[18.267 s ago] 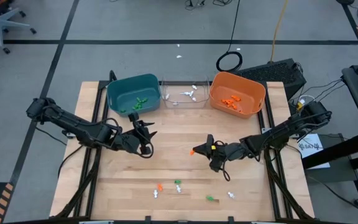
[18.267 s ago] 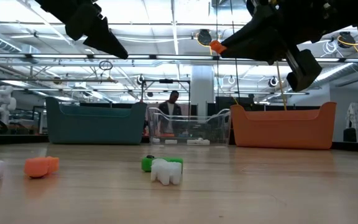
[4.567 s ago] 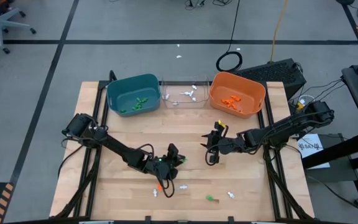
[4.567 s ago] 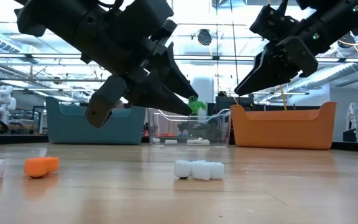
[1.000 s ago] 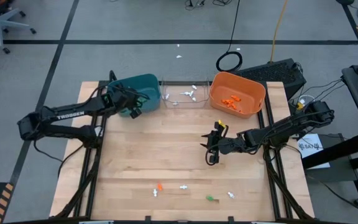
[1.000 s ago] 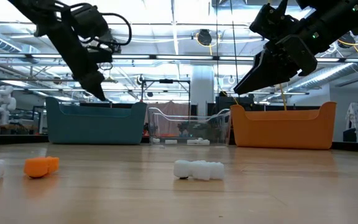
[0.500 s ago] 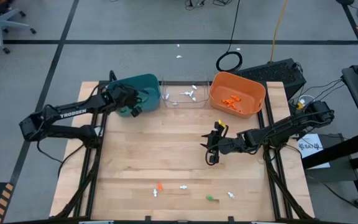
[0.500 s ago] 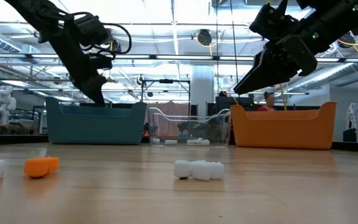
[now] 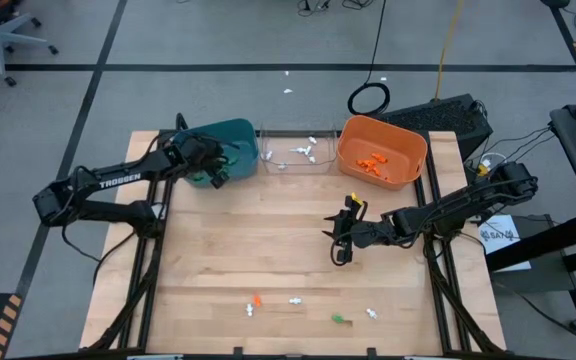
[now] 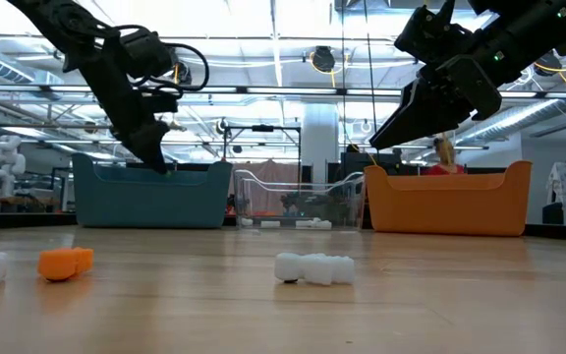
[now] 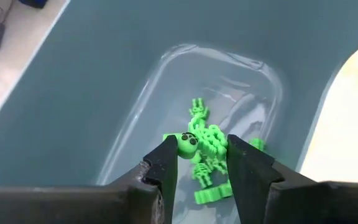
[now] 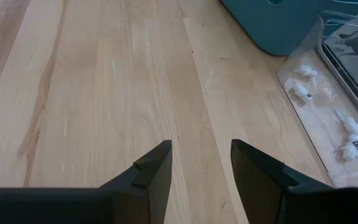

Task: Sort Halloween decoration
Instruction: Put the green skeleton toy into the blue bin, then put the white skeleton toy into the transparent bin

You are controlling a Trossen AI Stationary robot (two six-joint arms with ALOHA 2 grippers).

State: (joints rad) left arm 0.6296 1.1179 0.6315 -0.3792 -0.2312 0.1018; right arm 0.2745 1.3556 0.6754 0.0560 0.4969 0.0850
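The Halloween decoration shows as tiny trinkets. Near the table's front edge lie an orange one (image 9: 256, 298), white ones (image 9: 294, 300) and a green one (image 9: 339, 319). More green trinkets (image 11: 207, 193) lie on the floor of the teal bin (image 9: 243, 135). My left gripper (image 9: 218, 172) hangs over that bin at about rim height (image 10: 160, 162), shut on a green skeleton trinket (image 11: 201, 146). My right gripper (image 9: 338, 240) hovers open above the middle right of the table, with only bare wood between its fingers (image 12: 201, 152). My left gripper pinches the green skeleton trinket between its two fingers; the head (image 11: 187, 142) sits against one finger (image 11: 165, 163) and the body reaches across to the other. The fingers slant down into the teal bin from its left side. The trinket is held clear above the bin's floor.
A clear bin (image 9: 296, 152) with white trinkets and an orange bin (image 9: 380, 148) with orange ones stand beside the teal bin along the far edge. The wood between the bins and the loose trinkets near the front edge is bare. People pass in the room behind (image 10: 440, 157).
My left gripper has closed on a green trinket from the table and carried it over to the teal bin.
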